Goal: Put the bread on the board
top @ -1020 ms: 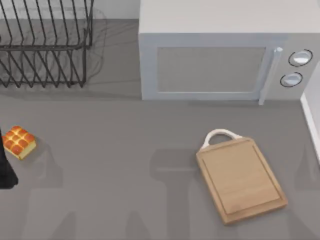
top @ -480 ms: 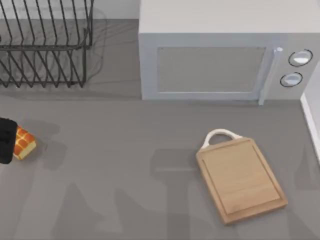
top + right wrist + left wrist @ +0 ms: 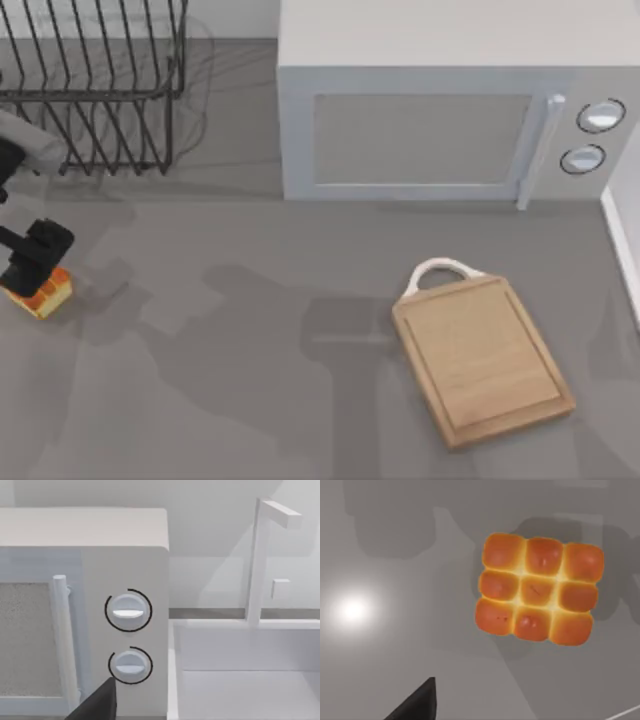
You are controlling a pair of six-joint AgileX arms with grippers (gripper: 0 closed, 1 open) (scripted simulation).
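The bread [image 3: 48,293], a small block of glossy orange-brown rolls, lies on the grey table at the far left. My left gripper [image 3: 32,260] hovers directly over it and hides its far-left part in the top view. Seen from the left wrist, the whole bread [image 3: 537,596] lies flat below, apart from the one dark fingertip [image 3: 420,706] that shows, and nothing is held. The light-wood board [image 3: 482,358] with its white loop handle [image 3: 440,270] lies at the right front. My right arm is parked; its wrist view has one dark fingertip [image 3: 100,702] before the microwave.
A grey microwave [image 3: 430,120] stands at the back, its two knobs [image 3: 128,611] on the right. A black wire dish rack [image 3: 90,85] stands at the back left, just behind my left arm. A white basin [image 3: 250,670] lies right of the microwave.
My left arm has moved away from the table's left edge and over the bread, now covering part of it. Bread and board have stayed in place.
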